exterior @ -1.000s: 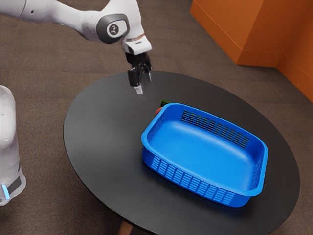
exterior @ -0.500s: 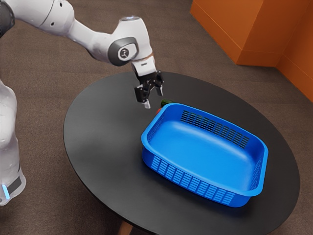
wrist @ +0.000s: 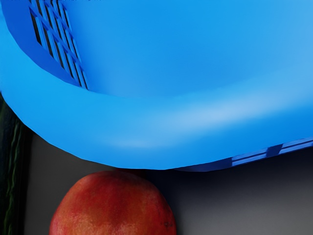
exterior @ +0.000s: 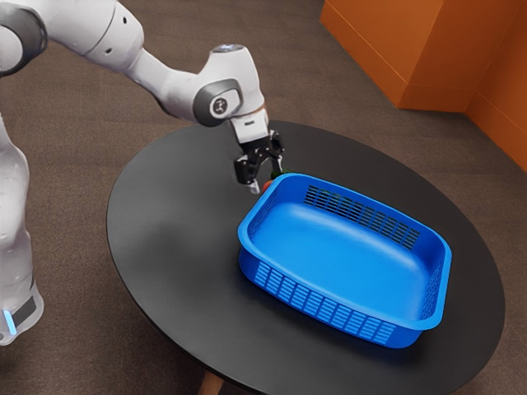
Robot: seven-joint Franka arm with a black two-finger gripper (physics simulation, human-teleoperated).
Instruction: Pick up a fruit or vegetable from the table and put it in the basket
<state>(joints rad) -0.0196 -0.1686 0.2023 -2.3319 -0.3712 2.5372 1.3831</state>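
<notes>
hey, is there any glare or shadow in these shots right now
Wrist view: a pale sheen along the basket's rim, and dark shadow on the table beside the red fruit; exterior view: the table looks greyer toward that view's left, darker toward its right.

Round black desk
On it, a blue basket, with a red fruit and dark green vegetable just beside.

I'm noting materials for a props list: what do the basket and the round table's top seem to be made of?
The basket looks like molded plastic, satin-smooth: one even blue, rounded rim, slots through its walls, soft highlights. The tabletop is matte black with only faint, blurred sheen; it could be painted wood, laminate or coated metal, and the look doesn't settle which.
</notes>
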